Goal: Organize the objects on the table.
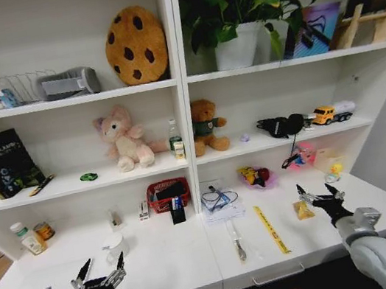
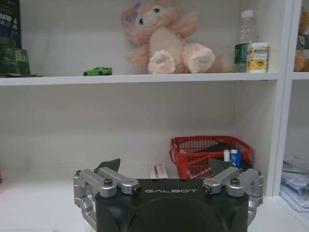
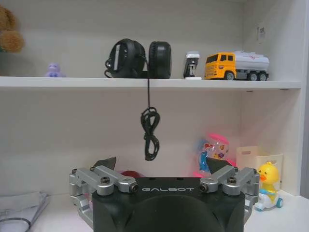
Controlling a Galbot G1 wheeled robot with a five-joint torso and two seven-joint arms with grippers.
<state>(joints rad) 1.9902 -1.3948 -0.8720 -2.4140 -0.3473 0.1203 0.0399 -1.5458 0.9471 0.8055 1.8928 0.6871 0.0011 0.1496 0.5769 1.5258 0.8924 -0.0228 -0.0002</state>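
Both claws gape empty over the table (image 1: 163, 269); the pen (image 1: 238, 245), left of your right gripper (image 1: 320, 195), looks slick; pinch mid-barrel.

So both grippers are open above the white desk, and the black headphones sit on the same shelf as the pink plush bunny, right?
Not quite. The head view shows the black headphones on the right-hand shelf beside the yellow truck; the pink plush bunny sits in the left bay. Both the left gripper and right gripper are open.
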